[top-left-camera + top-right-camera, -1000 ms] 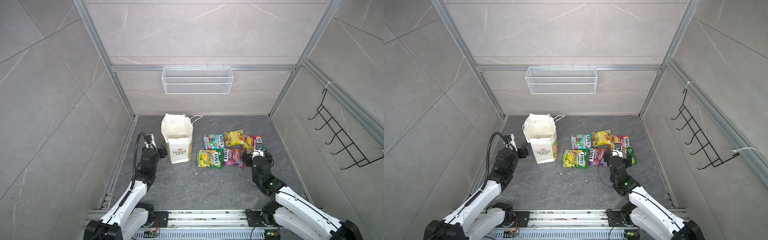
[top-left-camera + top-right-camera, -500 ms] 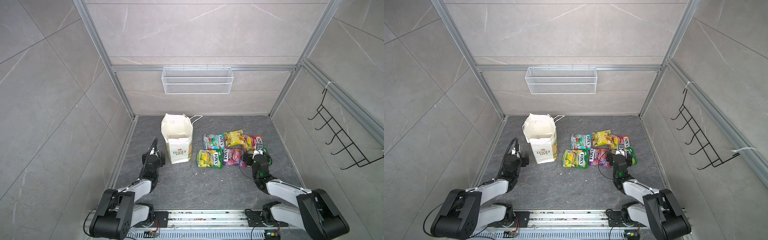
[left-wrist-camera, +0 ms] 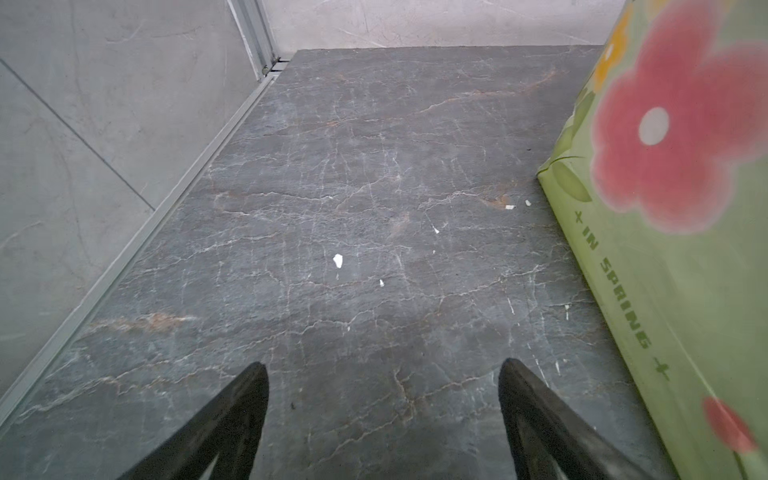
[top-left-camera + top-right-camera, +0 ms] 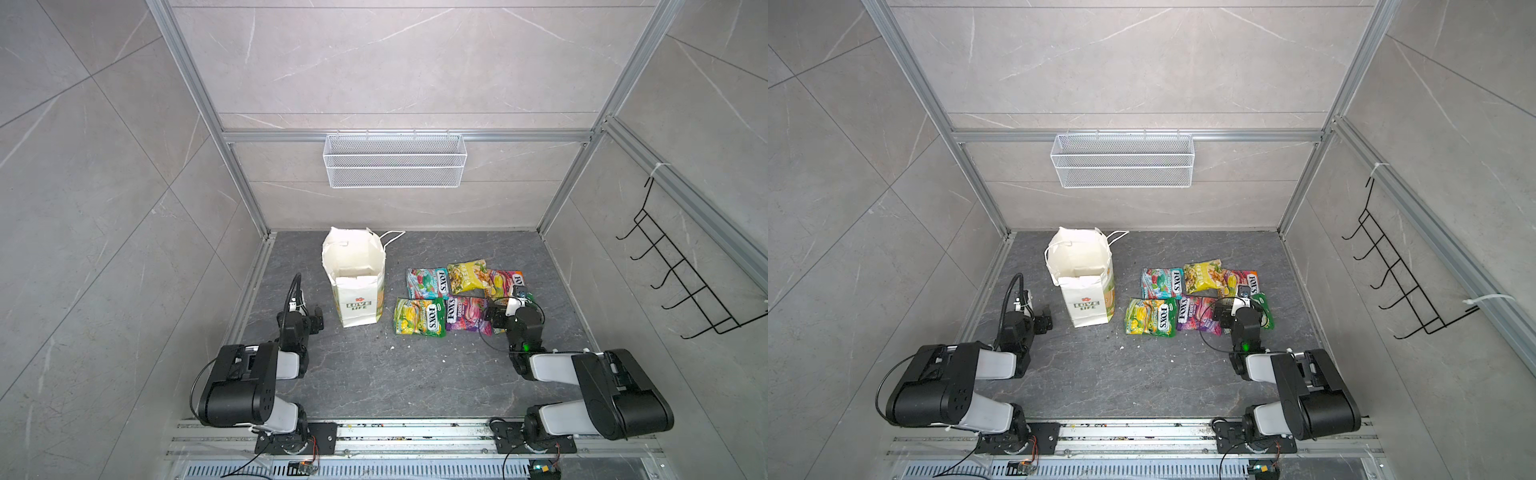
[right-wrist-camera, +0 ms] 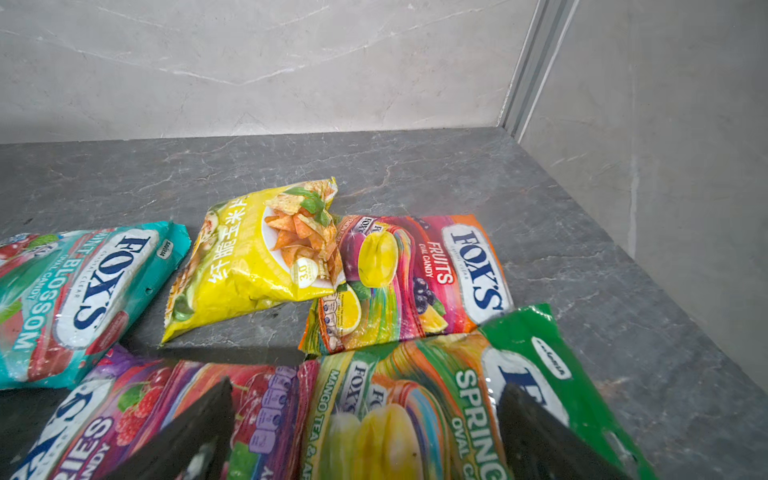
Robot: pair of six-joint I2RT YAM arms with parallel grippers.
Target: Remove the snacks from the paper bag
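Observation:
The white paper bag [image 4: 357,286] [image 4: 1086,282] stands upright and open at the back left of the floor; its flowered green side [image 3: 665,208] fills one edge of the left wrist view. I see nothing inside it in either top view. Several snacks lie flat to its right: a teal packet [image 4: 427,283], a yellow one [image 4: 467,275], an orange-pink one [image 4: 503,278], a green one [image 4: 417,316] and a purple one [image 4: 465,313]. My left gripper [image 4: 318,322] [image 3: 382,365] is open over bare floor, left of the bag. My right gripper [image 4: 500,318] [image 5: 365,386] is open just above another green packet [image 5: 436,399], gripping nothing.
A white wire basket [image 4: 395,166] hangs on the back wall. A black hook rack [image 4: 681,286] is on the right wall. Small white crumbs [image 3: 337,260] dot the dark stone floor. A metal rail [image 3: 137,245] runs along the left wall.
Both arms have folded back low toward their bases. The left gripper is still just beside the bag. The packets and bag have not moved.

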